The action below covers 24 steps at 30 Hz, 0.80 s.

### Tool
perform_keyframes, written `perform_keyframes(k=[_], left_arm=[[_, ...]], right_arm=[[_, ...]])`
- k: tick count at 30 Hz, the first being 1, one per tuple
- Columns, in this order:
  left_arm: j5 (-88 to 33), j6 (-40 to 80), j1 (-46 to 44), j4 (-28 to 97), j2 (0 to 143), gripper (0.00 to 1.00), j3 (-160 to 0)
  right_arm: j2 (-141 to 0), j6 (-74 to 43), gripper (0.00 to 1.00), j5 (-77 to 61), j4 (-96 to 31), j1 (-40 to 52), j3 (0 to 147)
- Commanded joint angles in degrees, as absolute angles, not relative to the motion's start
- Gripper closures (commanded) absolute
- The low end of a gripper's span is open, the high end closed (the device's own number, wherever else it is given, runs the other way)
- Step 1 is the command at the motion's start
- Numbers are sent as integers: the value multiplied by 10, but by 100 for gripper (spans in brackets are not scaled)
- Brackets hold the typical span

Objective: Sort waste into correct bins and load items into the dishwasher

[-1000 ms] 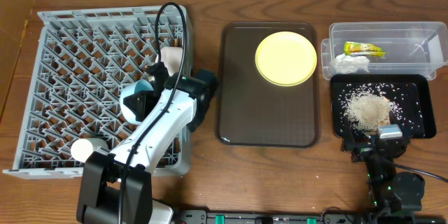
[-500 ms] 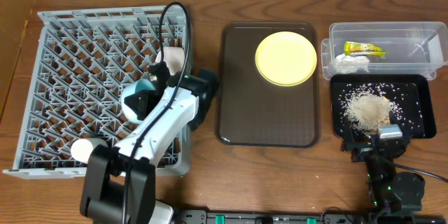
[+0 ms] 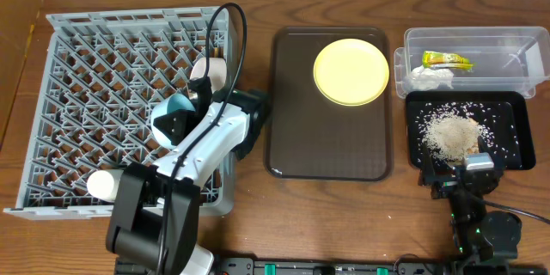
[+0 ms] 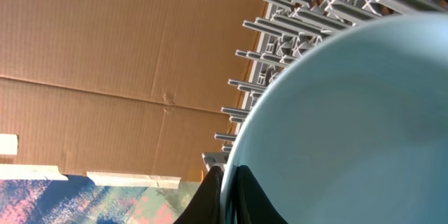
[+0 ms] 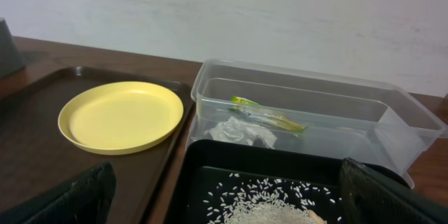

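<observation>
My left gripper (image 3: 183, 121) is shut on the rim of the light-blue bowl (image 3: 169, 114) and holds it tilted over the grey dish rack (image 3: 86, 69). In the left wrist view its fingers (image 4: 227, 197) pinch the bowl's edge (image 4: 350, 126). A white bowl (image 3: 209, 70) and a white cup (image 3: 106, 182) sit in the rack. The yellow plate (image 3: 351, 70) lies on the brown tray. The clear tub (image 3: 507, 47) holds the wrapper (image 3: 447, 59) and tissue (image 3: 430, 76). The black tray (image 3: 507, 150) holds rice scraps (image 3: 450, 134). My right gripper (image 3: 453, 174) is open by the black tray's front edge. The chopsticks are not visible.
The dark-brown serving tray (image 3: 326, 146) lies between the rack and the bins. A cardboard wall stands left of the rack (image 4: 105, 56). The right wrist view shows the plate (image 5: 120, 116), the tub (image 5: 315, 101) and the black tray (image 5: 210, 157).
My left gripper has carried the light-blue bowl a little toward the back of the rack. The right arm has not moved.
</observation>
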State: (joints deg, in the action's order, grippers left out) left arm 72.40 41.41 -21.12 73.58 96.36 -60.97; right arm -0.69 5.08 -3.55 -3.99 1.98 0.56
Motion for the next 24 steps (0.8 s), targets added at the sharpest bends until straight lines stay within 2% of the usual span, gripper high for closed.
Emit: perform_keyframes(k=[1,7,24], left_arm=[[725,425,-212,743,956,93,-603],[728,418,-217,743,957,92,-603],[824,290,-247,743,957,92,-606]], right_arm=[[-4,57,1,-32,-40,15,3],[-4,57,1,-32,-40,15,3],[-4,57,1,-32,-40,15,3]])
